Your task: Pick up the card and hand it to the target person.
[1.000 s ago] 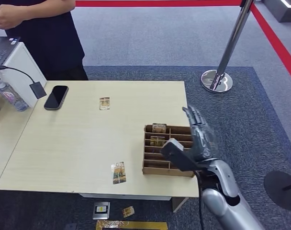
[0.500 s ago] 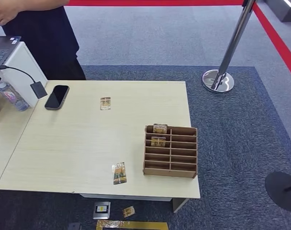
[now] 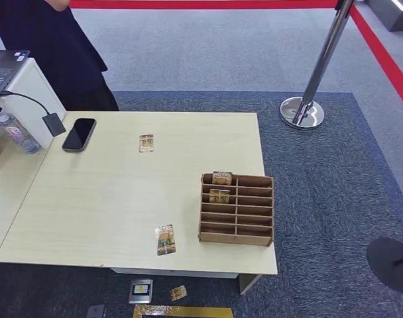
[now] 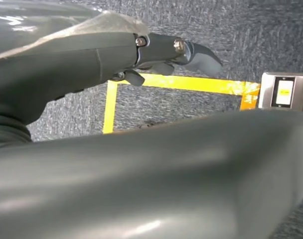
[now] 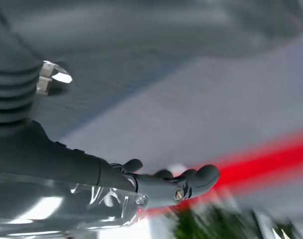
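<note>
Tabletop (image 3: 89,199) rack (image 3: 236,228) holds two cards (image 3: 219,195); both hands (image 4: 104,59) empty, fingers extended.

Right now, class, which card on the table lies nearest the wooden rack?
The card near the front edge, just left of the wooden rack; the other loose card lies far back, towards the phone.

Right hand (image 5: 161,181) sticks out straight, holding nothing, over blurry grey floor (image 5: 172,99) with a red stripe (image 5: 270,159).

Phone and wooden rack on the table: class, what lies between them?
In the head view, one small card lies on the bare tabletop between the phone and the wooden rack, nearer the phone.
</note>
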You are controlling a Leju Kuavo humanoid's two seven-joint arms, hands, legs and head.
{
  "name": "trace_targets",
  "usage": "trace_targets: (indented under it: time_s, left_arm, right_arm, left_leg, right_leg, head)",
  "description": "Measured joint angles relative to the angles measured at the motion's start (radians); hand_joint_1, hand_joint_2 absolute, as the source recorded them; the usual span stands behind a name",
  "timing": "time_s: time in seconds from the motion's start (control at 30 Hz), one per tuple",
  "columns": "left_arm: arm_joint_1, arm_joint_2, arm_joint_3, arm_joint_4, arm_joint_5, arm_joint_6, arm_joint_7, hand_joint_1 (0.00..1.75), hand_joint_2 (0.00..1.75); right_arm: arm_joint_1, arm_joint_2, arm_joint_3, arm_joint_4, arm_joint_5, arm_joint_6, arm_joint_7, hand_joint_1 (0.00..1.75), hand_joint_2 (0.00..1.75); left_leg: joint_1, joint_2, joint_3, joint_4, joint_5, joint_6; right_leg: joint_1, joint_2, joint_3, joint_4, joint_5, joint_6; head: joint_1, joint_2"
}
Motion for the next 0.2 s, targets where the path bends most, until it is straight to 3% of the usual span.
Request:
trace_targets:
  time_s: [0.2]
  left_arm:
    - [-0.051,0.011,0.042,0.092,-0.015,-0.002,-0.07,0.0,0.0]
  right_arm:
    - [-0.027,0.034,-0.093,0.308,0.1,0.064,0.121,0.0,1.75]
  left_leg:
    - [0.001,0.0,0.0,-0.001,0.0,0.0]
  right_leg:
    - [0.001,0.0,0.0,0.0,0.0,-0.001]
  head:
    - [0.0,0.0]
